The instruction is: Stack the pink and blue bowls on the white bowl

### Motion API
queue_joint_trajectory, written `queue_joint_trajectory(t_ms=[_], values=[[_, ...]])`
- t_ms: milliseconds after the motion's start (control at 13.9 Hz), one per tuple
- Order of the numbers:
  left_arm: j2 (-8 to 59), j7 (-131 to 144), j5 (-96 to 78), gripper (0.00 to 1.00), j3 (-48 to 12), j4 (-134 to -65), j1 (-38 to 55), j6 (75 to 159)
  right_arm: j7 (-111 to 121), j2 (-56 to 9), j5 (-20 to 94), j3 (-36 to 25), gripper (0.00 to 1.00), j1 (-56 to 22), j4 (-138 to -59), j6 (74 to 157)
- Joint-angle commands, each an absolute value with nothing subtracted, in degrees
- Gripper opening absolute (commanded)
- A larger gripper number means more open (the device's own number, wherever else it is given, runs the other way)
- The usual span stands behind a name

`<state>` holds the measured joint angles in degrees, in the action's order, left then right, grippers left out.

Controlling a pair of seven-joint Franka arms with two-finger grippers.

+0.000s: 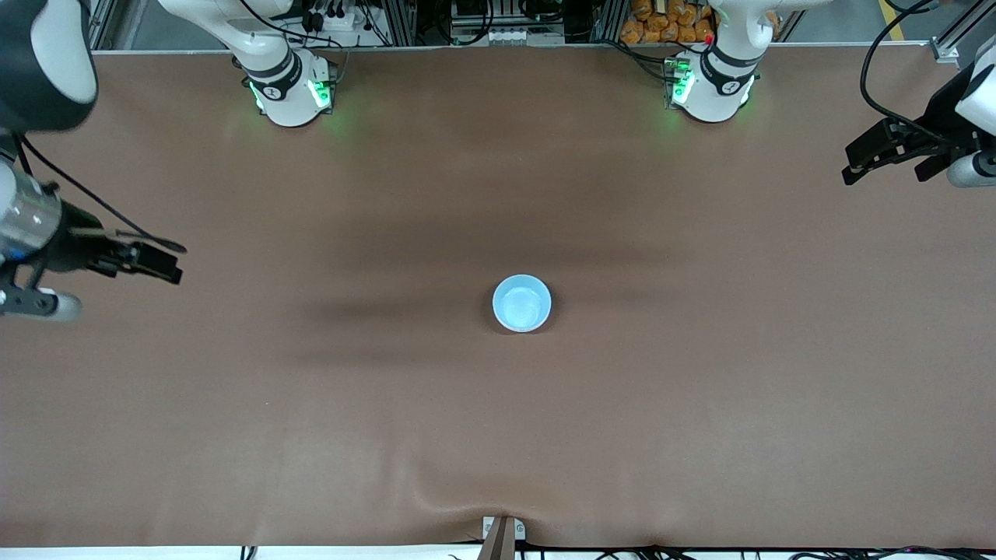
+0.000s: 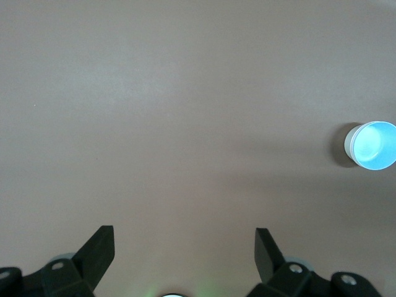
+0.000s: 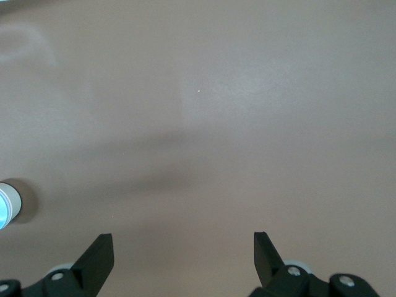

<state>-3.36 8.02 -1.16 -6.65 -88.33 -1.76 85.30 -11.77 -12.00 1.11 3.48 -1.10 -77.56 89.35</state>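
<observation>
A light blue bowl [image 1: 521, 302] stands near the middle of the table. In the left wrist view the blue bowl [image 2: 373, 144] shows a whitish outer wall under its rim, and the right wrist view shows the same at the bowl's edge [image 3: 5, 209]. I cannot tell whether that wall is the white bowl. No pink bowl shows. My left gripper [image 1: 850, 165] hangs open and empty over the left arm's end of the table, its fingers wide apart [image 2: 184, 240]. My right gripper [image 1: 180, 263] hangs open and empty over the right arm's end [image 3: 183, 244].
The brown table cover [image 1: 311, 404] has a raised wrinkle at its edge nearest the front camera, by a small clamp [image 1: 502, 533]. The two arm bases [image 1: 289, 89] [image 1: 710, 87] stand along the edge farthest from the front camera.
</observation>
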Motion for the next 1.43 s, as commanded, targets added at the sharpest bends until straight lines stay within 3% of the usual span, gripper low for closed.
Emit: queue_joint_trajectory(t_ms=[0, 430, 1362], values=[[-4.57, 7.21, -1.32, 1.00, -7.12, -88.15, -2.29, 84.20, -11.16, -3.71, 0.09, 4.31, 1.00, 0.00, -86.65, 92.37], [-6.15, 7.29, -1.32, 1.00, -7.91, -88.59, -2.11, 82.53, -11.25, 2.54, 0.09, 4.39, 1.00, 0.18, -91.93, 91.76], [-5.62, 7.29, -0.70, 1.00, -7.56, -87.63, -2.20, 81.74, -6.77, 2.72, -2.99, 4.75, 1.00, -0.17, -90.97, 90.35]])
